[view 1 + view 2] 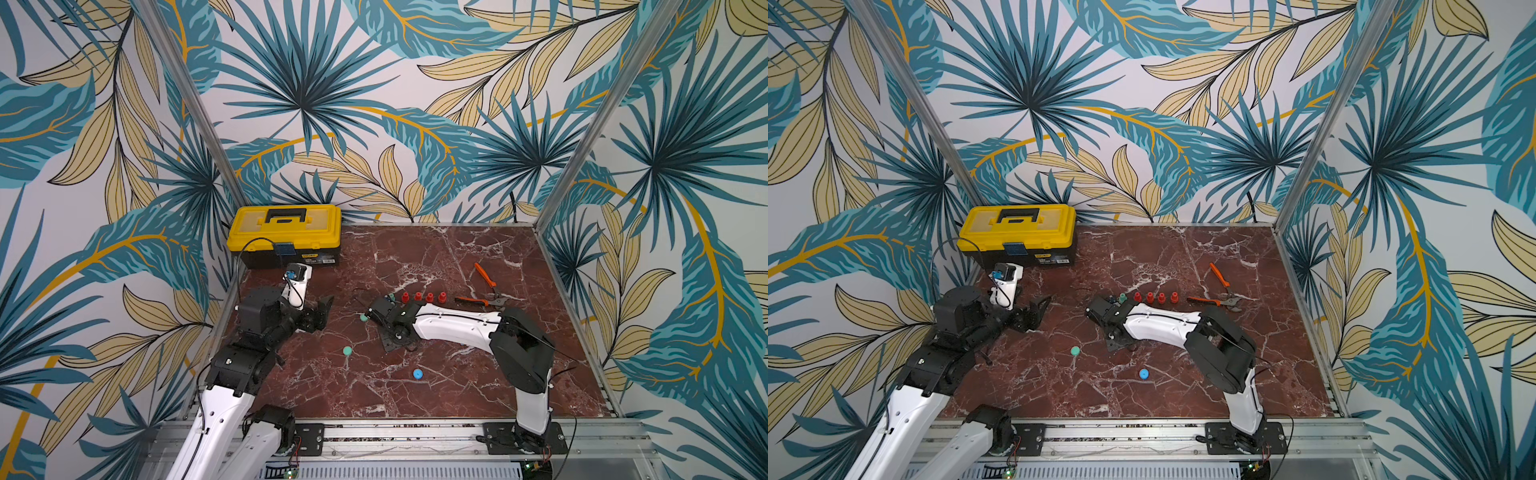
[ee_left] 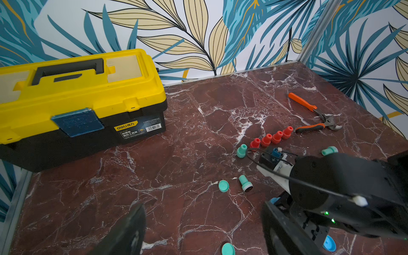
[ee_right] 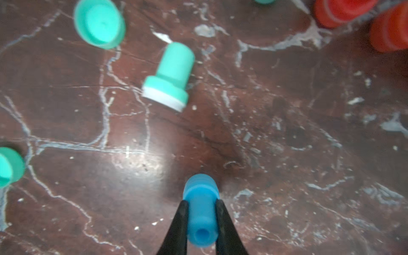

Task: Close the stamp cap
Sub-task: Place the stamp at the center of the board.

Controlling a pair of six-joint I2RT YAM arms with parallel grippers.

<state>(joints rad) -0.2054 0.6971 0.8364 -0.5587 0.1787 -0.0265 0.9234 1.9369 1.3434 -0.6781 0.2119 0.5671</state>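
Note:
My right gripper (image 3: 202,203) is shut on a blue stamp (image 3: 201,212), clamped by its narrow stem just above the marble table (image 1: 457,257). A sliver of that stamp (image 2: 274,200) shows in the left wrist view. A loose blue cap (image 1: 418,374) (image 1: 1144,373) lies on the table nearer the front, apart from the stamp. My left gripper (image 1: 322,316) (image 2: 203,231) hangs open over the left part of the table with nothing between its fingers.
A teal stamp (image 3: 169,75) lies on its side with teal caps (image 3: 99,23) (image 1: 347,351) around it. Several red stamps (image 1: 424,296) stand in a row beside orange pliers (image 1: 490,291). A yellow toolbox (image 1: 286,232) sits at the back left.

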